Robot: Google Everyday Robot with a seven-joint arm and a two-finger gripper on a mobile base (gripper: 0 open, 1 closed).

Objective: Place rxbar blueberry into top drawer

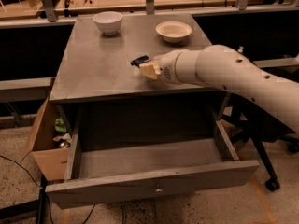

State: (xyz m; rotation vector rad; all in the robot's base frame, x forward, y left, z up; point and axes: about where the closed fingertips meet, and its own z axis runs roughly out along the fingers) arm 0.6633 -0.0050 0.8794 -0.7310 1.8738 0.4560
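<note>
The rxbar blueberry (139, 60) shows as a small dark bar sticking out to the left of my gripper (148, 69), just above the grey table top (98, 69) near its front middle. The gripper's beige fingers (150, 71) are closed on the bar's near end. My white arm reaches in from the right. The top drawer (154, 180) is pulled wide open below the table top. It has a small metal knob (159, 189) at its front centre, and its inside looks empty.
A white bowl (108, 22) stands at the table's back left and a beige bowl (174, 31) at the back right. An open brown cardboard box (44, 146) with items sits left of the drawer. A dark wheeled stand (261, 162) is at the right.
</note>
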